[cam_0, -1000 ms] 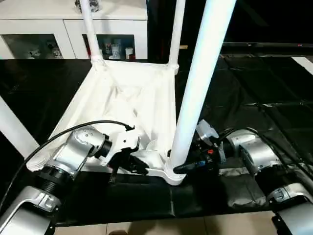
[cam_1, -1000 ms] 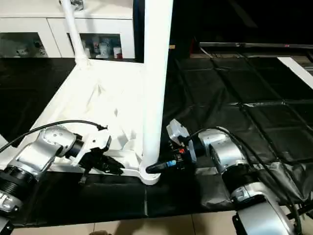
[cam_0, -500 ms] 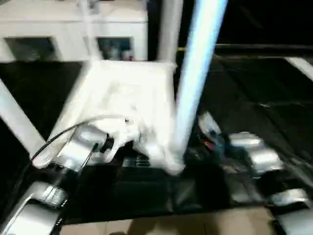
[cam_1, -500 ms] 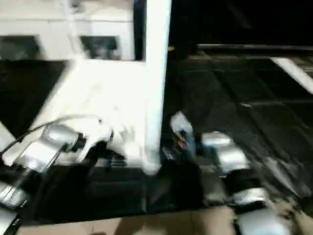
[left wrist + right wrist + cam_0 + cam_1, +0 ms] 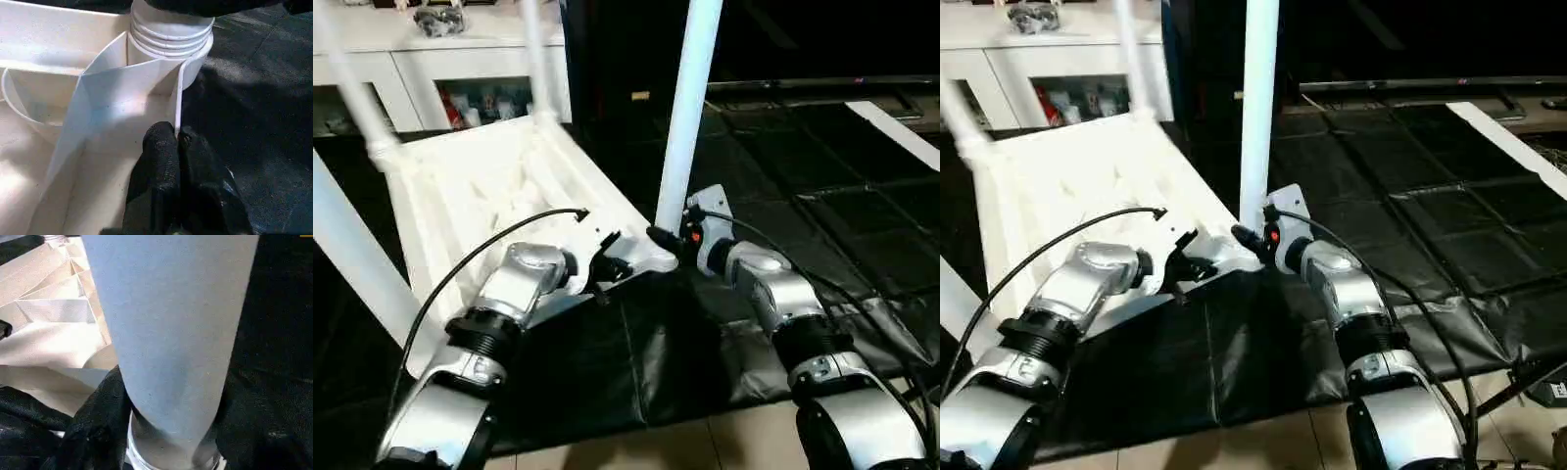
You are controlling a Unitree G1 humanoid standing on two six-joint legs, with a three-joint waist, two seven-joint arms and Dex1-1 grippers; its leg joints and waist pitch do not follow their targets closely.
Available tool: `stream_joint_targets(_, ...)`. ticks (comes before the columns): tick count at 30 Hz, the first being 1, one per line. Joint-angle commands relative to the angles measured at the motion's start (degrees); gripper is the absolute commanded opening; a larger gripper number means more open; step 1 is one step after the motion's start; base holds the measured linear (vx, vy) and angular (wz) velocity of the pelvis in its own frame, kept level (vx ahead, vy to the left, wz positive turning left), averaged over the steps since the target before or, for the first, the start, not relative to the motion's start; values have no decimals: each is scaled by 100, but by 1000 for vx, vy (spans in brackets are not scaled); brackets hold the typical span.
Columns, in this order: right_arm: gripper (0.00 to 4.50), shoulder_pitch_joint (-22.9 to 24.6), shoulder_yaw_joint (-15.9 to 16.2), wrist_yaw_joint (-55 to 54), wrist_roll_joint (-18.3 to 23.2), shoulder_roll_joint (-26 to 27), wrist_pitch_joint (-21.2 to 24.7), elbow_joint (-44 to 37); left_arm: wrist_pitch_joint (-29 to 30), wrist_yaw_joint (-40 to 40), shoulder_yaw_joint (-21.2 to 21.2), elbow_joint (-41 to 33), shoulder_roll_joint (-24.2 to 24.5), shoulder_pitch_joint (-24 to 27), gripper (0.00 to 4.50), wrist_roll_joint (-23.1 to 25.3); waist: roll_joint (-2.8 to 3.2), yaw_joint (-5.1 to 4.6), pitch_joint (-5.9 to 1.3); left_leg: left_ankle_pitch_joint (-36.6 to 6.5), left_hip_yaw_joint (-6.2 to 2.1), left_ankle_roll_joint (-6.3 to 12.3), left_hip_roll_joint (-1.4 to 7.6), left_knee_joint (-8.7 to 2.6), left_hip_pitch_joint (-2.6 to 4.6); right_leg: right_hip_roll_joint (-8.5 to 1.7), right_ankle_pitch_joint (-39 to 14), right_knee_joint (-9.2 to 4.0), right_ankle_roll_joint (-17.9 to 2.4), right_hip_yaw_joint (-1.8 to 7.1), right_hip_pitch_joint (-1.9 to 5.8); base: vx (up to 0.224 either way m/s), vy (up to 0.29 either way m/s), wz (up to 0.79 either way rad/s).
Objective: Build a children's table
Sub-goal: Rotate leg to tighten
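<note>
- Left eye view: all-white plastic children's table [image 5: 499, 186] lies upside down on black plastic floor sheeting [image 5: 636, 362], ribbed underside up, tapered tubular legs standing in the corner sockets
- right gripper [image 5: 1246, 238] grasps the base of the nearest white tubular leg [image 5: 685, 117], fingers either side
- left gripper [image 5: 178, 147] clenched on the thin rim wall just beside that socket
- judged light, stiff, slick plastic; grip low at the socket, rim may flex
- white cabinet with glass doors [image 5: 440, 73] well beyond both grippers
</note>
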Motion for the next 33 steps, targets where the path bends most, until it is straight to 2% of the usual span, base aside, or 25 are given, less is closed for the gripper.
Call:
stream_joint_targets(1, 282, 165, 546, 681, -3, 642, 157, -21, -125, -33, -119, -327, -340, -54, 0, -256, 24, 53, -367, -1166, 25, 199, 24, -356, -49, -249, -1035, -420, -1319, 150, 310, 0, 0, 0)
stream_joint_targets(2, 282, 165, 546, 681, -3, 642, 157, -21, -125, -33, -119, -327, -340, -54, 0, -256, 24, 55, -369, -1153, 28, 211, 26, -354, -47, -251, -990, -417, -1342, 151, 314, 0, 0, 0)
stream_joint_targets(3, 301, 165, 546, 681, -3, 642, 157, -21, -125, -33, -119, -327, -340, -54, 0, -256, 22, 51, -364, -1148, 33, 229, 20, -353, -48, -248, -966, -417, -1361, 152, 319, 0, 0, 0)
stream_joint_targets(4, 315, 201, 546, 754, -28, 618, 73, -30, -176, -162, -139, -387, -271, 16, 0, -273, -4, 56, -352, -1207, 39, 233, 22, -360, -40, -254, -1098, -437, -1344, 151, 312, 0, 0, 0)
stream_joint_targets(9, 364, 324, 616, 1291, 33, 423, -12, -154, -308, -553, -267, -505, -18, 165, 0, -235, -24, 48, -341, -1255, 32, 266, 37, -380, -49, -272, -1339, -453, -1257, 160, 312, 0, 0, 0)
stream_joint_targets(11, 375, 386, 676, 1668, 3, 213, -152, -161, -425, -801, -335, -542, 131, 225, 0, -211, -17, 55, -340, -1287, 35, 285, 45, -377, -40, -280, -1378, -456, -1274, 164, 301, 0, 0, 0)
stream_joint_targets(15, 400, 430, 564, 2366, 167, -122, -325, -191, -677, -1229, -470, -570, 401, 298, 0, -159, -3, 113, -340, -1306, 40, 328, 62, -377, -22, -282, -1288, -446, -1332, 171, 295, 0, 0, 0)
stream_joint_targets(16, 418, 482, 651, 2793, 71, -386, -707, -242, -814, -1539, -556, -621, 572, 352, 0, -150, -1, 126, -339, -1311, 40, 328, 73, -379, -24, -285, -1258, -438, -1353, 167, 297, 0, 0, 0)
stream_joint_targets(17, 423, 484, 655, 2829, 62, -409, -729, -242, -840, -1580, -564, -630, 588, 361, 0, -154, 5, 143, -346, -1301, 43, 333, 79, -374, -15, -287, -1222, -437, -1367, 166, 290, 0, 0, 0)
stream_joint_targets(19, 423, 516, 644, 3347, 66, -672, -857, -256, -1057, -2036, -667, -738, 772, 451, 0, -189, -7, 202, -347, -1238, 62, 355, 83, -365, -11, -270, -1095, -413, -1425, 165, 293, 0, 0, 0)
stream_joint_targets(20, 423, 516, 644, 3347, 66, -672, -857, -256, -1057, -2036, -667, -738, 772, 451, 0, -189, 7, 227, -347, -1239, 67, 361, 93, -365, -1, -274, -1072, -408, -1438, 168, 284, 0, 0, 0)
stream_joint_targets(21, 423, 535, 592, 3819, 174, -825, -920, -307, -1248, -2265, -769, -782, 896, 501, 0, -142, 3, 263, -351, -1188, 80, 355, 97, -358, 16, -266, -963, -396, -1476, 168, 274, 0, 0, 0)
stream_joint_targets(25, 423, 542, 642, 4357, 199, -1012, -1056, -312, -1519, -2629, -937, -847, 1096, 576, 0, -97, 14, 355, -364, -1170, 88, 370, 112, -352, 13, -263, -754, -352, -1522, 156, 273, 0, 0, 0)
stream_joint_targets(31, 423, 541, 831, 5451, 388, -1274, -921, -339, -1820, -3142, -1071, -952, 1326, 637, 0, -164, -25, 403, -359, -1154, 86, 376, 113, -354, -5, -279, -876, -354, -1493, 154, 288, 0, 0, 0)
stream_joint_targets(33, 407, 523, 858, 5589, 380, -1306, -913, -310, -1873, -3228, -1093, -970, 1377, 645, 0, -157, -29, 410, -356, -1153, 86, 375, 110, -355, -6, -284, -965, -358, -1468, 154, 284, 0, 0, 0)
